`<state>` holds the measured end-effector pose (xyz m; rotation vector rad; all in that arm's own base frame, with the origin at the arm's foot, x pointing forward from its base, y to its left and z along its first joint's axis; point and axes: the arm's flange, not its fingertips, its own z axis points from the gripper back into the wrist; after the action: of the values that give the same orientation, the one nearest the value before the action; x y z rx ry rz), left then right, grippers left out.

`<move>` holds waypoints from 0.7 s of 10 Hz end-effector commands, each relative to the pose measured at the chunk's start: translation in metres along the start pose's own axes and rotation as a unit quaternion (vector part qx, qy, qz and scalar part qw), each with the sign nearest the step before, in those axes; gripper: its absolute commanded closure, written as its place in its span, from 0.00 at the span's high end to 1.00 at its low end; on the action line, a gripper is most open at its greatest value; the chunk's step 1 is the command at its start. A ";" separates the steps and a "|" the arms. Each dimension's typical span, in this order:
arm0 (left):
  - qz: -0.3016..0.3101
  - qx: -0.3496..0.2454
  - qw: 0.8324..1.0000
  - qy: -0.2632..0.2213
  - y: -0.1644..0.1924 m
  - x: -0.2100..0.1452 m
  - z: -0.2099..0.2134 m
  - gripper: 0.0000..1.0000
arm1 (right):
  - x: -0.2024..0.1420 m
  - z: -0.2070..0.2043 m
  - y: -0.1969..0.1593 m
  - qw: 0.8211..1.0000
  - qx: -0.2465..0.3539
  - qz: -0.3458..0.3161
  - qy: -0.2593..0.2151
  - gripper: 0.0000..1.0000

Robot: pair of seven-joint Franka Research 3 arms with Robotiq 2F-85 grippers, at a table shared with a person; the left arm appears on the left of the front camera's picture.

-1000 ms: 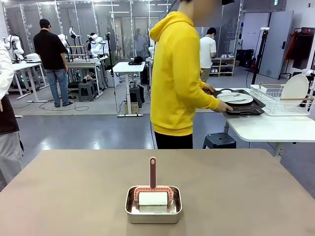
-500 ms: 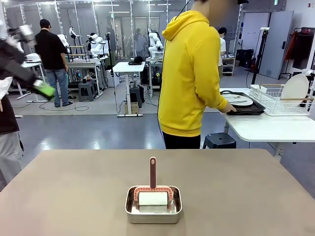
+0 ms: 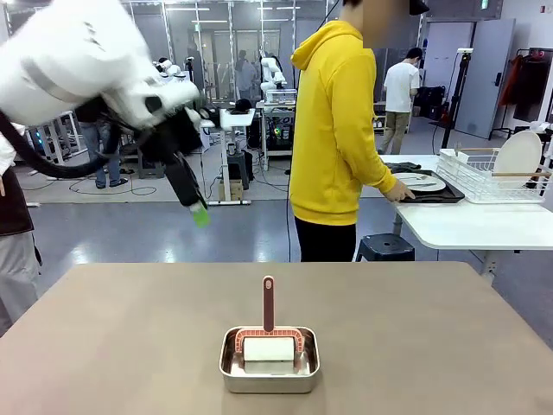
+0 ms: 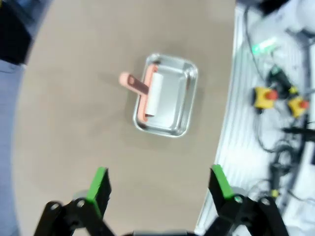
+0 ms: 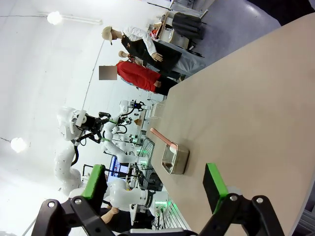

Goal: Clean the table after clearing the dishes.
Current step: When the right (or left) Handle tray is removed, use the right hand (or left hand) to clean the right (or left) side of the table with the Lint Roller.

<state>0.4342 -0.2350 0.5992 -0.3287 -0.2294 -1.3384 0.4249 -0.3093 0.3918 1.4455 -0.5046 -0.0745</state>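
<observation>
- Brown-taupe tabletop (image 3: 121, 346) carries a steel pan (image 3: 269, 365), set near the robot-side edge at about mid-width.
- Pan contents: a white roller (image 3: 269, 348) in a pink frame. Its pink handle (image 3: 269, 303) extends over the far rim, toward the person's side.
- Dishes (image 3: 422, 181): off the tabletop, on a dark tray (image 3: 436, 196) on the white side table (image 3: 475, 226) at far right. One white plate with cutlery is clear; a second cannot be made out.
- Person (image 3: 337, 130) in a yellow hoodie stands beyond the tabletop's far edge, turned toward the side table, with one hand (image 3: 397, 192) at the tray's near end.
- Wire rack (image 3: 497, 183) sits just beside the tray, and a white plate (image 3: 518, 156) stands on edge in it.
- Left arm (image 3: 78, 69): high over the left part of the tabletop, blurred in the front view. A finger with a green tip (image 3: 200, 216) points down, well above the surface.
- Left jaws: spread wide, holding nothing. The left wrist view looks down past the green pads (image 4: 100, 183) at the pan, which is well apart from them.
- Right jaws: spread wide, holding nothing. The right wrist view, rolled sideways, looks along the tabletop, with the pan farther off.
</observation>
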 end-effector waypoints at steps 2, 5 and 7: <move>-0.038 -0.003 0.997 0.065 -0.018 0.020 -0.052 1.00 | -0.001 0.000 0.004 1.000 -0.003 0.000 0.007 1.00; -0.023 -0.005 0.999 0.022 -0.023 0.005 -0.058 1.00 | -0.001 0.000 0.004 1.000 -0.003 0.000 0.007 1.00; -0.054 -0.024 0.996 0.072 -0.024 0.027 -0.075 1.00 | -0.001 0.000 0.004 1.000 -0.003 0.000 0.007 1.00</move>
<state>0.4158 -0.2863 0.5396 -0.2749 -0.1135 -1.4524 0.4247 -0.3095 0.3921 1.4451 -0.5052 -0.0743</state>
